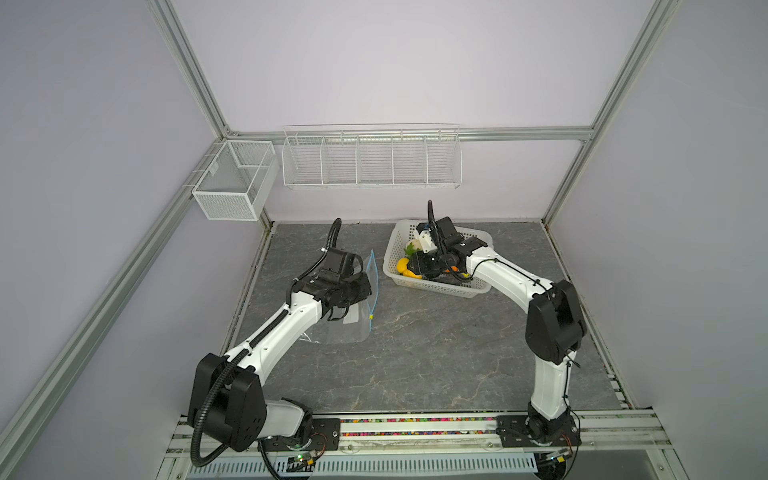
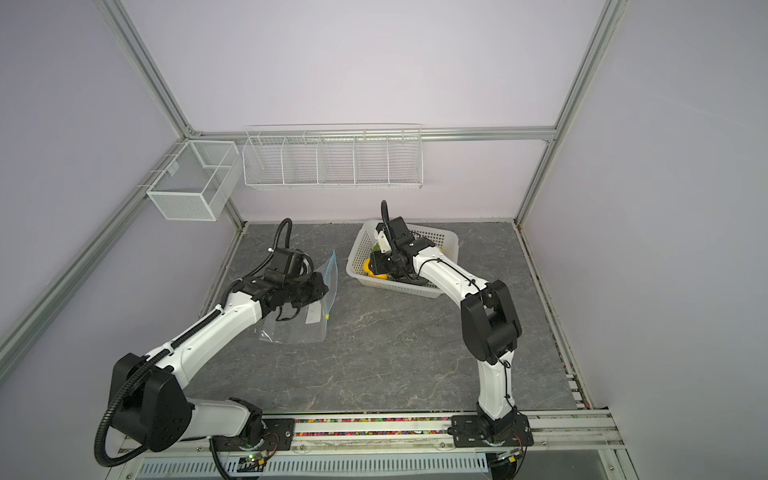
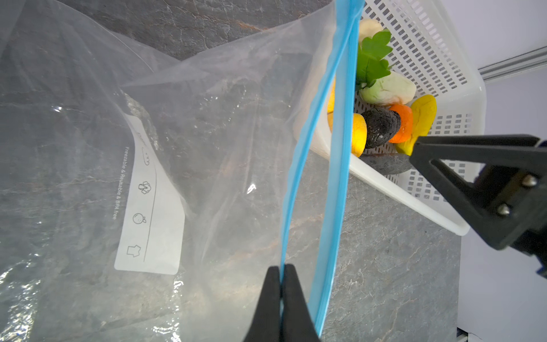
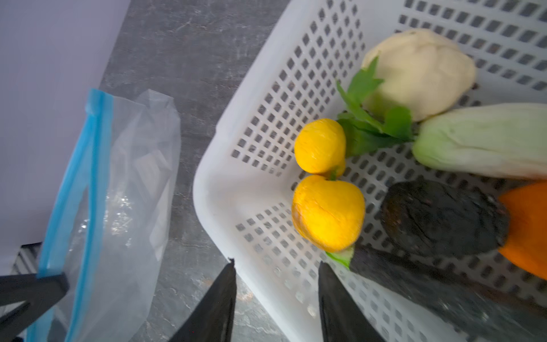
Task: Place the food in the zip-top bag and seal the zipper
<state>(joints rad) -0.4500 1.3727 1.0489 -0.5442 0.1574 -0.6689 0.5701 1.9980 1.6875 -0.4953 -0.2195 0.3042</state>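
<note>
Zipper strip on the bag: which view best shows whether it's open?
Left wrist view: the zipper shows two blue lips apart, the left gripper pinching one. Right wrist shows one blurred end; in both top views, a thin line.

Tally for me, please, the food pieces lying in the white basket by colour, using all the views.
Yellow pieces: 3
White or cream pieces: 2
Green leafy piece: 1
Dark pieces: 2
Orange piece: 1
Total: 9

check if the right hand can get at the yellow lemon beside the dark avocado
Probably yes: the right hand hangs open just over the basket rim, and the lemon lies uncovered ahead.
</note>
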